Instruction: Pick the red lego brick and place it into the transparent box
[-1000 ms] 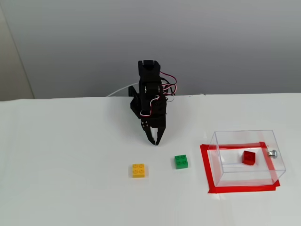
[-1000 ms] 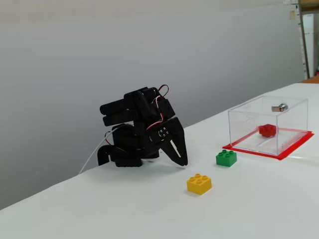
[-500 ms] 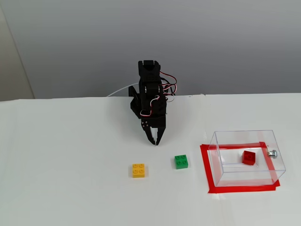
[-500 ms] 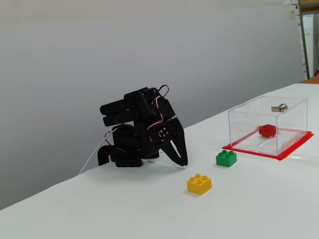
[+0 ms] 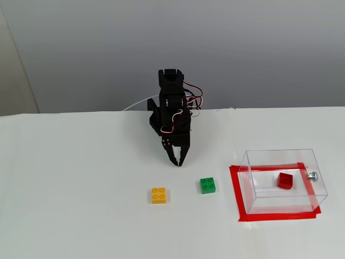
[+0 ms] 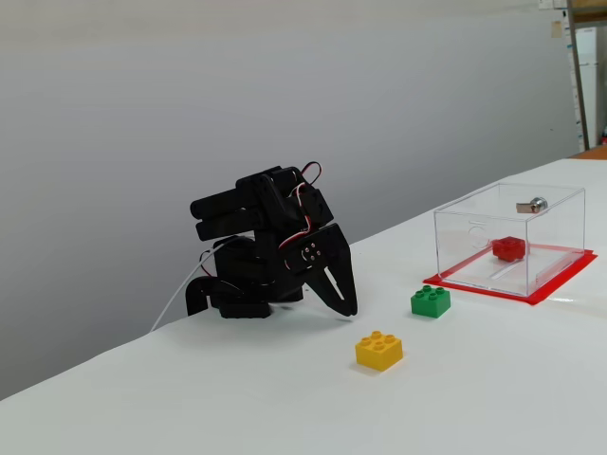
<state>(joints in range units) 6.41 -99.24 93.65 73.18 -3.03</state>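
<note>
progress: task looks done | small square red lego brick (image 5: 285, 181) lies inside the clear thin-walled transparent box (image 5: 253, 191) | black gripper (image 5: 176, 162) folded well apart from the box, fingers closed, empty | left: green and yellow bricks on the white surface (image 5: 81, 178)

clear glossy plastic box (image 5: 280, 186), matt white table (image 5: 81, 189)

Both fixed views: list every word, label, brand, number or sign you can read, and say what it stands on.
None: no readable text in either fixed view.
The red lego brick, green brick and yellow brick: studs too small to show any lettering.
The transparent box and the arm: no label visible.
</note>
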